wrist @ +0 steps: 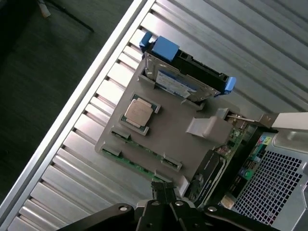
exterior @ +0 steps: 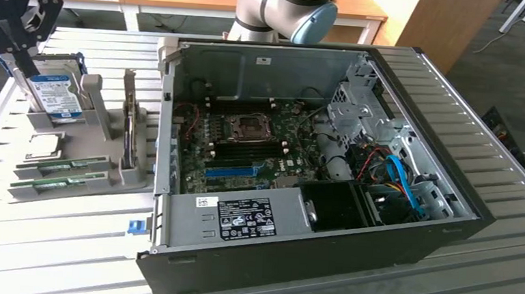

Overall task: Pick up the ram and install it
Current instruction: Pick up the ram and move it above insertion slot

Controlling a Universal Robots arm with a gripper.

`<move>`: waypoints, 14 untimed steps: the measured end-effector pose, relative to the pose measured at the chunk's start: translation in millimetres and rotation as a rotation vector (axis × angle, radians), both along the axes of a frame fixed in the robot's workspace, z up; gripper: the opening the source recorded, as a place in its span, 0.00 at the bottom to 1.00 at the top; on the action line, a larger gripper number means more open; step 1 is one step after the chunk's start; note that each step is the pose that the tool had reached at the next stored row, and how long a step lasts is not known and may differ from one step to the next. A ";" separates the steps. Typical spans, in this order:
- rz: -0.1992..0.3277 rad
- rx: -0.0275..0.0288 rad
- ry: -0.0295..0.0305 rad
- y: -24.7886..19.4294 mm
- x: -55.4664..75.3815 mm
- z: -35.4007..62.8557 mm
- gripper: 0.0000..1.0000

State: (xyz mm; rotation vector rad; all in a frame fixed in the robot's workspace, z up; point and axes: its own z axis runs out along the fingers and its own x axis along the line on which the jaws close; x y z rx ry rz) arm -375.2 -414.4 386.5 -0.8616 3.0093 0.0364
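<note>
Ram [exterior: 61, 168] sits unpicked in its grey holder [wrist: 178, 134], below my gripper [wrist: 163, 191], whose jaws are closed on nothing. Pickup and installation into the computer case [exterior: 283, 261] both remain.

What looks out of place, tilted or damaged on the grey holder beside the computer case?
Nothing stands out. The hard drive stands upright, the processor lies flat, and the ram sticks sit level in their slots.

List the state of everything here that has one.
end effector: shut, empty, over the holder
ram sticks: in holder slots, not picked up
hard drive: upright in holder
processor: flat in holder
computer case: on its side, open
</note>
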 end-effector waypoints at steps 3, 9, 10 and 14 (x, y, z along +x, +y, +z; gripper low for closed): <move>0.038 -0.0010 0.0000 0.0 0.0 0.0 0.11; 0.113 -0.0030 -0.0001 0.0 0.0 0.0 0.11; 0.126 -0.0033 -0.0001 0.0 0.0 0.0 0.11; 0.177 -0.0042 -0.0001 0.0 0.0 0.0 0.11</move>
